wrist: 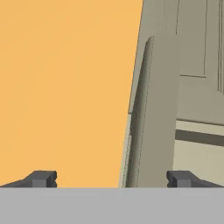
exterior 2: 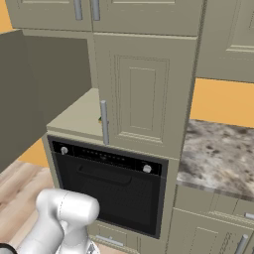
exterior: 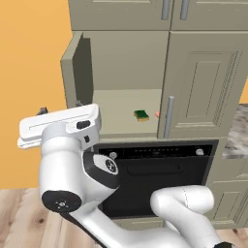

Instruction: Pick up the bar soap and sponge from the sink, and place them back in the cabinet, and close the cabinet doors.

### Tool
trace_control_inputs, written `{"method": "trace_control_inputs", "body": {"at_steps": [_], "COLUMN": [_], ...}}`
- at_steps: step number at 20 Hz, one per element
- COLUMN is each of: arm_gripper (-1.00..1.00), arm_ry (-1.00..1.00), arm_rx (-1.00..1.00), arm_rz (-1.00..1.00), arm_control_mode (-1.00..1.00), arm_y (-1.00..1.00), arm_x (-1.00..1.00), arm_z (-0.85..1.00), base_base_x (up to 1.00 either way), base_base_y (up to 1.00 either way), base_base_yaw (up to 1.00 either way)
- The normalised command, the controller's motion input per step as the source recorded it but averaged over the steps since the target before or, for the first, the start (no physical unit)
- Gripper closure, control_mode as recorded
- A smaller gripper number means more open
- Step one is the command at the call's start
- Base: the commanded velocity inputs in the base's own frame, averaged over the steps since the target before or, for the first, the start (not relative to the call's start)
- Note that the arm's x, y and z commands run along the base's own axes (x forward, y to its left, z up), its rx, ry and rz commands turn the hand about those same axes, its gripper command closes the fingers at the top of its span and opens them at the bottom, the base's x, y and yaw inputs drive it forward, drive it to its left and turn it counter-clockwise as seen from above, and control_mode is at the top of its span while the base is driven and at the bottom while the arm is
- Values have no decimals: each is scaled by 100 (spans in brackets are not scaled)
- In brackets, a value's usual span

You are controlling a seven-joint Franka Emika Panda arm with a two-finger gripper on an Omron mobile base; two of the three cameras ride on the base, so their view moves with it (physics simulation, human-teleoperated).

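Note:
The cabinet (exterior: 123, 63) has its left door (exterior: 80, 65) swung out and its right door (exterior: 201, 87) shut. On the beige shelf (exterior: 116, 121) lies the green-and-yellow sponge (exterior: 141, 115). The pink bar soap (exterior: 157, 114) peeks out behind the shut door's edge. My gripper (exterior: 60, 107) hovers left of the open door at shelf height, open and holding nothing. In the hand view my gripper (wrist: 111, 179) faces the open door's edge (wrist: 153, 113), which stands ahead between the fingertips (wrist: 41, 178). The sink is out of view.
A black-fronted oven (exterior: 155, 179) sits under the shelf. Shorter cabinet doors (exterior: 145, 12) with steel handles are above. A speckled counter (exterior 2: 218, 154) runs to the right. An orange wall (wrist: 65, 87) is left of the cabinet, over a wooden floor (exterior: 19, 213).

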Motion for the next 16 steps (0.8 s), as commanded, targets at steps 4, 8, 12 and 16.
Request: {"method": "trace_control_inputs", "body": {"at_steps": [4, 8, 12, 16], "arm_gripper": [-100, -100, -100, -100], "arm_ry": [-2, -4, -5, -5], "arm_rx": [1, 0, 0, 1], "arm_rz": [-2, -13, -16, -16], "arm_control_mode": [-100, -100, -100, -100], "arm_y": [0, -19, -33, -40], "arm_x": [28, 23, 22, 24], "arm_z": [-2, 0, 0, 0], "base_base_x": [0, 0, 0, 0], "base_base_y": [0, 0, 0, 0], "base_base_yaw": [0, 0, 0, 0]}}
